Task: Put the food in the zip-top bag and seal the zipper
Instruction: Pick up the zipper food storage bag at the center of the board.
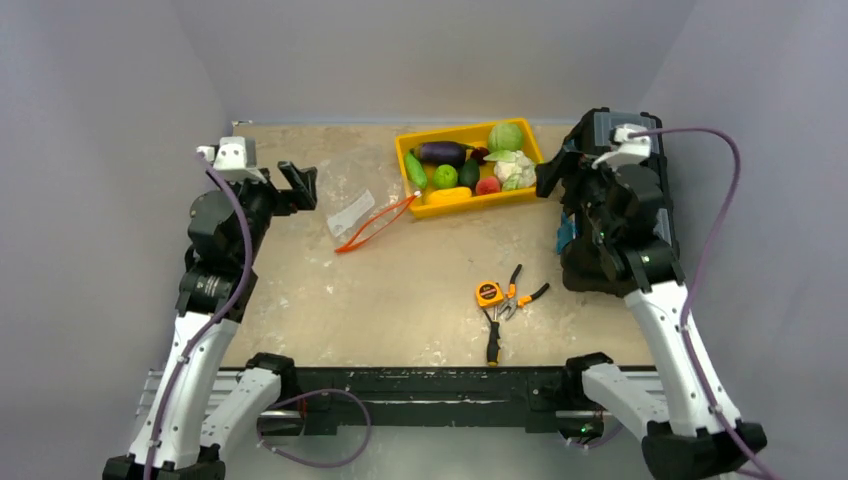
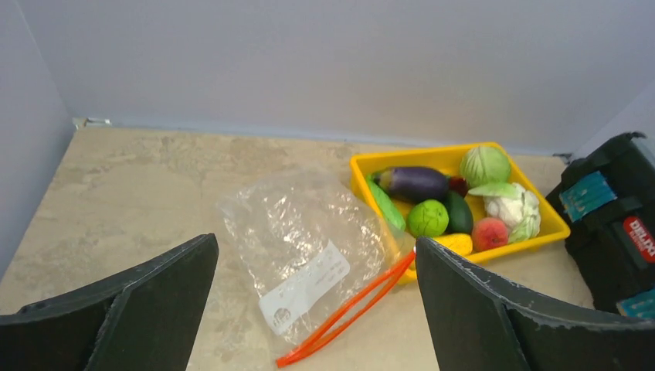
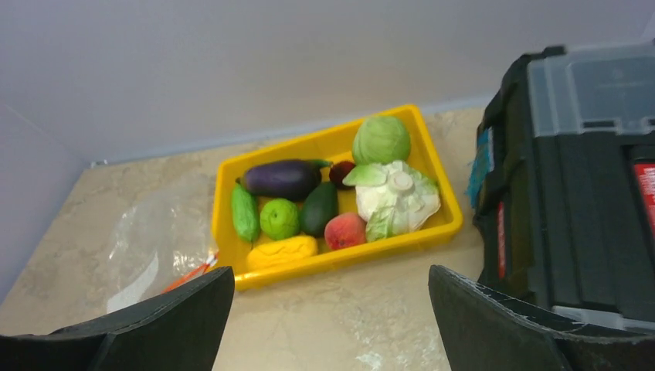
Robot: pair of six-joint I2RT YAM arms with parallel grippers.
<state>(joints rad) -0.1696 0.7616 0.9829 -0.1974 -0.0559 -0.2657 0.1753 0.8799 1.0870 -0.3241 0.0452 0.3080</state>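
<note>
zip-top bag clear, crinkled; orange zipper gaping; left tool, right tool spread

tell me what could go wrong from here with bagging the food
1. The zip-top bag lies flat, its zipper strips spread apart; a claw may slide or crumple it rather than open the mouth wider.
2. The food sits packed in the yellow tray; lifting the eggplant could knock its neighbours.
3. The black toolbox stands right beside the tray, so the right claw might clip it.
</note>
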